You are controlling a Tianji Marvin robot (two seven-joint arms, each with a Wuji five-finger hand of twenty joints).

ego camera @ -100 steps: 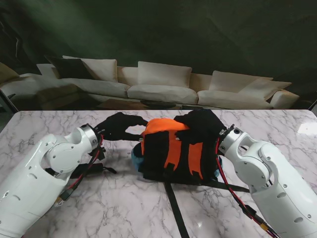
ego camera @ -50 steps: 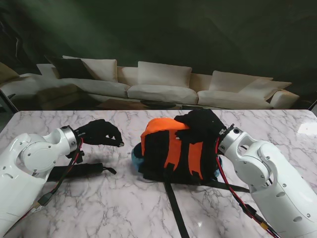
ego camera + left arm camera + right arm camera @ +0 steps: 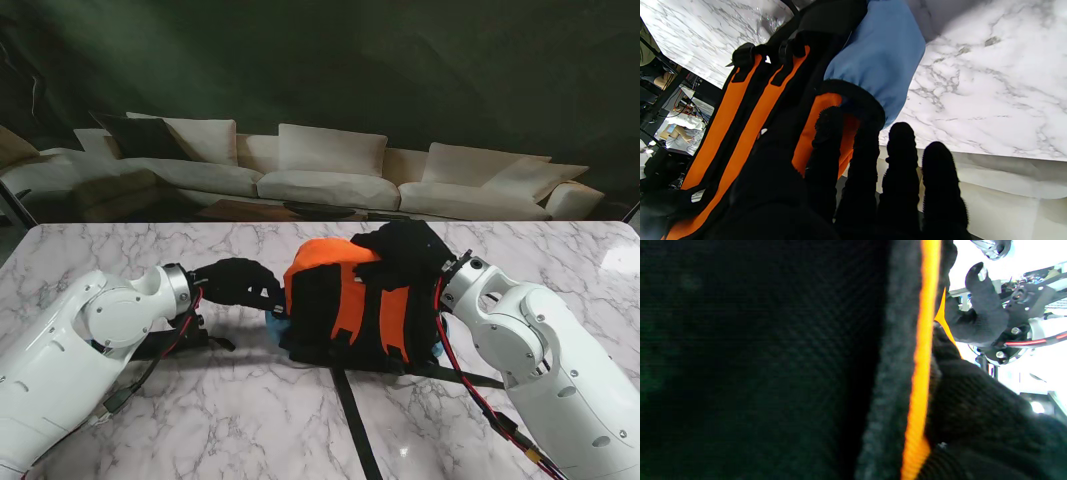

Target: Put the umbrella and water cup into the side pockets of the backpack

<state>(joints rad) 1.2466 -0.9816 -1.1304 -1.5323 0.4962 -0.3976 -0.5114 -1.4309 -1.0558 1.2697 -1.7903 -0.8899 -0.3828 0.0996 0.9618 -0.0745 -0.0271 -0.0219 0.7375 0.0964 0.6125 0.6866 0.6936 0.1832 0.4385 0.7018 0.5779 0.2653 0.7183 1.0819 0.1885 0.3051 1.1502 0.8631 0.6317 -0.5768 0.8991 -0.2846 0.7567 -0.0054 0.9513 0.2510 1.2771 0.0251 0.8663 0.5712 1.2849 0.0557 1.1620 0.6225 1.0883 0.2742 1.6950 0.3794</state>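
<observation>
From the stand we see the backpack [image 3: 352, 305], orange and black, lying mid-table [image 3: 250, 400] with a strap trailing toward us. Our left hand [image 3: 238, 283] reaches against its left side, fingers curled at the pocket; a sliver of blue [image 3: 274, 327] shows there, nothing more. Our right hand [image 3: 405, 252] sits on top of the pack's far right corner, gripping the fabric.

The left wrist view fills in what the stand cannot: the blue thing [image 3: 878, 56] is the side pocket itself, smooth blue fabric with a black elastic rim at its mouth. The left fingers [image 3: 826, 160] lie side by side, two touching the pocket's orange wall, two off the edge over marble. They hold nothing that we can see.

The right wrist view is nearly all dark pack fabric [image 3: 756, 356] and an orange edge, pressed close; a gloved finger [image 3: 967, 396] lies against it. The left hand [image 3: 980, 316] shows beyond the pack.
</observation>
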